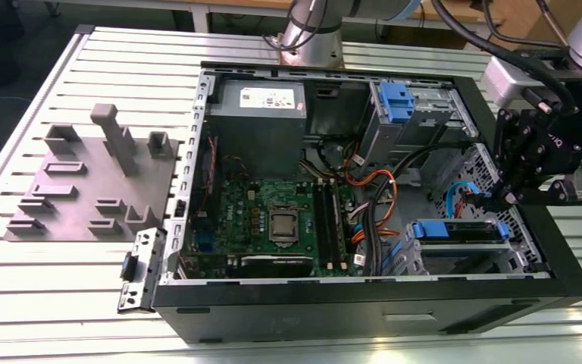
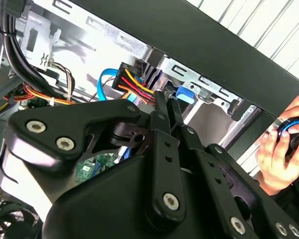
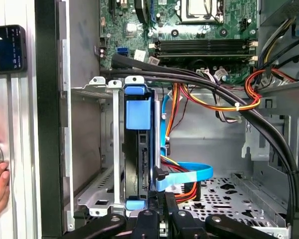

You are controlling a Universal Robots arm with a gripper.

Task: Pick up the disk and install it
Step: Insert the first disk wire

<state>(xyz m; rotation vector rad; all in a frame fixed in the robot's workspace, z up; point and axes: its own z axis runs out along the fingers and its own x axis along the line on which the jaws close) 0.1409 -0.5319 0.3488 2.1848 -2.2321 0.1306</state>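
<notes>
— Disk point(image 3: 137, 149): where does it sit?
— On edge in the metal drive cage point(image 3: 92, 144) of the computer case point(image 1: 372, 307), blue bracket outward, long axis running into the bay, cables at its connector end.
— How will it handle?
— Rigid, fairly heavy, shock-sensitive, I judge; take it by the bracket edges.
— And the tool point(image 3: 159, 211)?
— Fingers look pressed together just beside the disk, pinching nothing I can see.

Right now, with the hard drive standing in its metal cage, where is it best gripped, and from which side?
Probably the blue plastic bracket tab on the flat rectangular hard drive's exposed edge, coming from the case's open side: the grey metal cage walls off one face and the flat blue cable crowds the other.
</notes>
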